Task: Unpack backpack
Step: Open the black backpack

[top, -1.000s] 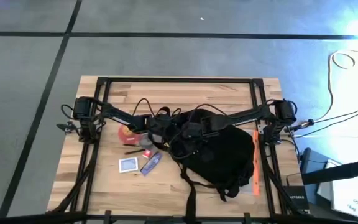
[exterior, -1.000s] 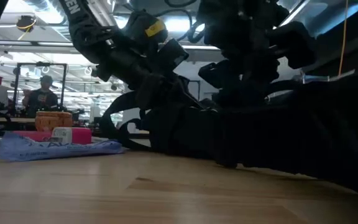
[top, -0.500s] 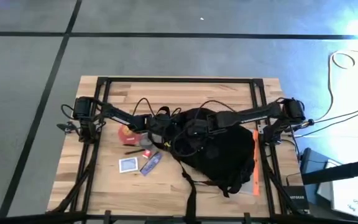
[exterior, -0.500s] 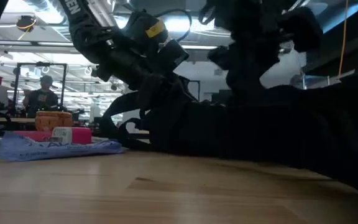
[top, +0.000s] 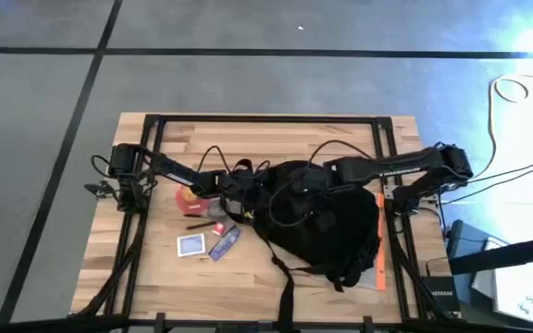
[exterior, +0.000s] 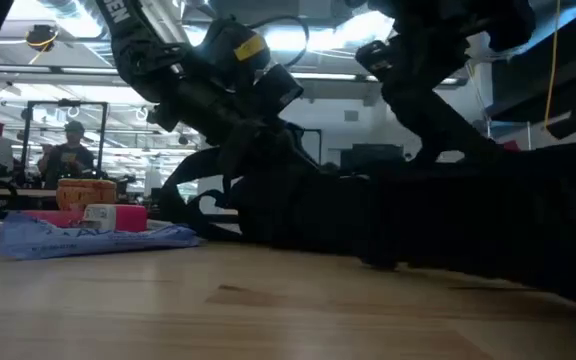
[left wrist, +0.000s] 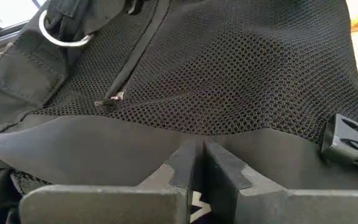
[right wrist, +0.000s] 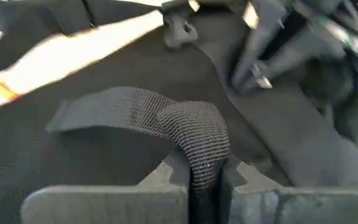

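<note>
The backpack (top: 327,227) lies flat on the wooden counter (top: 248,277), right of centre, straps trailing toward the near edge. The left gripper (left wrist: 197,163) sits at the pack's left edge, its jaws pressed together on a fold of black fabric below the mesh panel (left wrist: 229,81). The right gripper (right wrist: 202,177) is over the pack's upper part, jaws clamped on a grey webbing strap (right wrist: 166,121). A blue packet (top: 225,242), a card (top: 191,244) and a red item (top: 189,197) rest left of the pack; an orange tool (top: 380,242) lies along its right.
</note>
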{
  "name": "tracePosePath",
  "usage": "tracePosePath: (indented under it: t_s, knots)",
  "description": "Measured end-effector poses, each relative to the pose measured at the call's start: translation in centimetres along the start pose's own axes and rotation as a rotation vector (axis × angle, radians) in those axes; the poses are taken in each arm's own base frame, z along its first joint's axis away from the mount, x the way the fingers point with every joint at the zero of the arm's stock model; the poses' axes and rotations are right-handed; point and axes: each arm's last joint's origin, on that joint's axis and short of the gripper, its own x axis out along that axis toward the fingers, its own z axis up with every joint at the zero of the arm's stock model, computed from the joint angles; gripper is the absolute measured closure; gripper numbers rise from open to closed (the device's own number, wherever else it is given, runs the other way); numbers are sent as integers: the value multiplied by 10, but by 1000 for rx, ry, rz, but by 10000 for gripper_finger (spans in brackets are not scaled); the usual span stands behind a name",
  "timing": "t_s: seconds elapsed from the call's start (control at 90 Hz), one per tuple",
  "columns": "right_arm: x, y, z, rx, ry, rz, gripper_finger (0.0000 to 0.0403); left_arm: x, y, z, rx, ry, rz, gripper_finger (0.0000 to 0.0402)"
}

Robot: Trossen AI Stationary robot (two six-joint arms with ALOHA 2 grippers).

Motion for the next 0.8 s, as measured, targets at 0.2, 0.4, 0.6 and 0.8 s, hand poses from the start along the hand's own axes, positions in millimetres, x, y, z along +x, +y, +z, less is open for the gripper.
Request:
tracePosePath:
  t_s: [0.2,0.4,0.6,0.8]
  knots:
    - [-12,-21,-17,127,53,-73,396,0,0,0,-4,-1,1,385]
    - [-19,-51,-39,315,55,-76,395,0,0,0,-15,0,1,385]
    - [-31,-85,-69,533,-8,-19,395,0,0,0,-24,1,1,385]
    - [-42,-113,-100,664,-19,-85,395,0,0,0,-30,4,2,385]
